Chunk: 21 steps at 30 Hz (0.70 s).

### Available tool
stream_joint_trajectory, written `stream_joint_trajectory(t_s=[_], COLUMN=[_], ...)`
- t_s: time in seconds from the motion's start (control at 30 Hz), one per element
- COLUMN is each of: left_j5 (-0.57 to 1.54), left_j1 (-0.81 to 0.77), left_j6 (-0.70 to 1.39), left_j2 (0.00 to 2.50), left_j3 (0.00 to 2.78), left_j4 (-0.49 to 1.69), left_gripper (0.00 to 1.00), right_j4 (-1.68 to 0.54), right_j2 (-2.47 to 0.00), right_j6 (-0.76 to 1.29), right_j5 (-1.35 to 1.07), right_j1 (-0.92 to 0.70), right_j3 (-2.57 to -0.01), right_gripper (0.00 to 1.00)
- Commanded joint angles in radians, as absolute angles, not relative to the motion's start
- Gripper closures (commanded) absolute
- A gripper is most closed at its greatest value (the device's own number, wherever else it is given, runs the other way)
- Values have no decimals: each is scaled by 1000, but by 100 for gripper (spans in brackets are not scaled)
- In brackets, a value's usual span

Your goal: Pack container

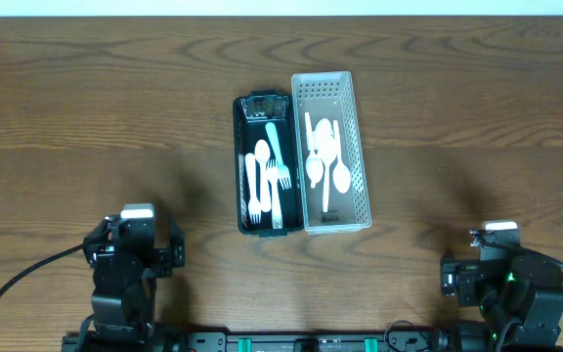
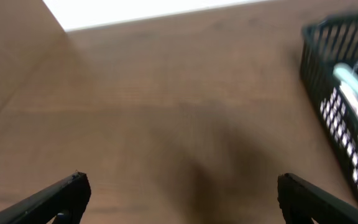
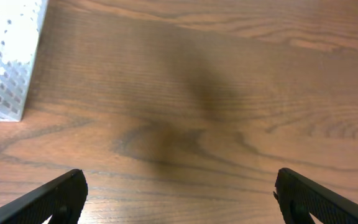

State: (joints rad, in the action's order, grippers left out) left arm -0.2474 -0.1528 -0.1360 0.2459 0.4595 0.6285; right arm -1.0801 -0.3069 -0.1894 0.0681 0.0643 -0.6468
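A black basket point(image 1: 239, 166) stands mid-table with several white plastic forks point(image 1: 268, 176) lying in it. Touching its right side is a white perforated basket point(image 1: 360, 156) with several white spoons point(image 1: 323, 154). My left gripper point(image 2: 182, 193) is open and empty near the front left of the table, with the black basket's wall at the right edge of its wrist view point(image 2: 337, 81). My right gripper point(image 3: 179, 193) is open and empty at the front right, with the white basket's corner at the top left of its wrist view point(image 3: 8, 68).
Both arms point(image 1: 130, 264) point(image 1: 506, 284) are moving above the table's near edge. Bare wooden tabletop point(image 1: 86, 117) surrounds the two baskets. The table's far edge meets a white surface in the left wrist view point(image 2: 135, 11).
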Motion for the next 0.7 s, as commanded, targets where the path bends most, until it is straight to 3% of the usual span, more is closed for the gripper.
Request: stream_joint_trajectory(t_s=[0.0,0.1,0.3,0.53,0.67], left_j5=[-263,-263,-263,-263,-263], left_j1=[-156,-156,-156,-156,-156], left_j6=[-149,-149,-149,-149,-149], left_j2=[239,239,239,239,239], left_j3=[456,456,456,456,456], left_j4=[687,764,867,886,886], left_gripper=[2,2,2,2,2], right_j4=[-1079,-1046,-875,-176,-15], right_j2=[-258,-163,-4,-5,-5], right_j6=[-197,-268,-270,-262,-191], right_j5=[76,102,-99,-211,-210], right_j1=[37,17,-6,-63,-73], right_j3=[-645,-644,-570,-193,-26], right_gripper=[1,1,1,1,1])
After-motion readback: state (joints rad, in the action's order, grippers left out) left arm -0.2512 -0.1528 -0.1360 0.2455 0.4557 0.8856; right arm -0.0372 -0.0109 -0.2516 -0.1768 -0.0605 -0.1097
